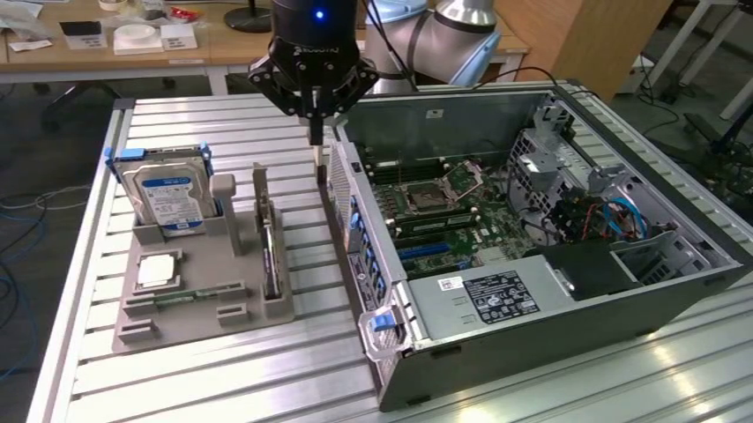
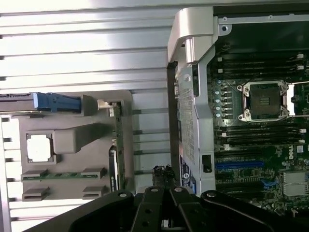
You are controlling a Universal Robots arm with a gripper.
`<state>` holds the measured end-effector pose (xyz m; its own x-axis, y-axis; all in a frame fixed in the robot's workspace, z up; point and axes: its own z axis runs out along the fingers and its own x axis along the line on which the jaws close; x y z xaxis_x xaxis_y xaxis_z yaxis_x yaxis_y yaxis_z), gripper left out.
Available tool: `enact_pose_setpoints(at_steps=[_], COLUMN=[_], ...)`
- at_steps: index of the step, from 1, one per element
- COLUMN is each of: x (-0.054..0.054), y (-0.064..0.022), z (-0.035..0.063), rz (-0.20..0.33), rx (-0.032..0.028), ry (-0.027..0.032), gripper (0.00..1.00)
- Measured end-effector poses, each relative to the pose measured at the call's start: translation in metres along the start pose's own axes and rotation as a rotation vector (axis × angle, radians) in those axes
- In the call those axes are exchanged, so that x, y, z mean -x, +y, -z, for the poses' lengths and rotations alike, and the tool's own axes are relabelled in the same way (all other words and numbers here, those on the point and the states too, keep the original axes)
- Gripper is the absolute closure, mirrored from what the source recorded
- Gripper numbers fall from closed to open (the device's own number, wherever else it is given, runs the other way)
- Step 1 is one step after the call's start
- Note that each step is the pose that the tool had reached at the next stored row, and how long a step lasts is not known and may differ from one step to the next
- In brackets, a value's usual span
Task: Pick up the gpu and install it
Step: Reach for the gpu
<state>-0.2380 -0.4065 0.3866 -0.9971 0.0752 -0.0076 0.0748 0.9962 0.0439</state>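
Observation:
The gpu (image 1: 270, 242) is a thin dark card standing on edge in a slot at the exterior view's right side of the grey holder (image 1: 200, 256). In the wrist view the gpu (image 2: 117, 145) appears edge-on, with its metal bracket toward the hard drive. My black gripper (image 1: 314, 137) hangs shut, nothing between its fingers, above the strip of table between the holder and the open computer case (image 1: 530, 220). In the wrist view the gripper (image 2: 163, 170) sits just beside the case's perforated back panel and a short way from the card.
The holder also carries a silver hard drive (image 1: 171, 198), a CPU (image 1: 157, 269) and a RAM stick (image 1: 189, 295). The case lies open with its motherboard (image 2: 260, 140) exposed. The ribbed metal table (image 1: 235, 379) runs toward the front.

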Motion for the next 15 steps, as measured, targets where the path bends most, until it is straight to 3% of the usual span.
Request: enact_pose_setpoints(at_steps=[15], x=[-0.023], y=[-0.0038], z=[-0.001], rz=[0.0], rx=[-0.0002], ry=[0.0018], gripper=[0.89])
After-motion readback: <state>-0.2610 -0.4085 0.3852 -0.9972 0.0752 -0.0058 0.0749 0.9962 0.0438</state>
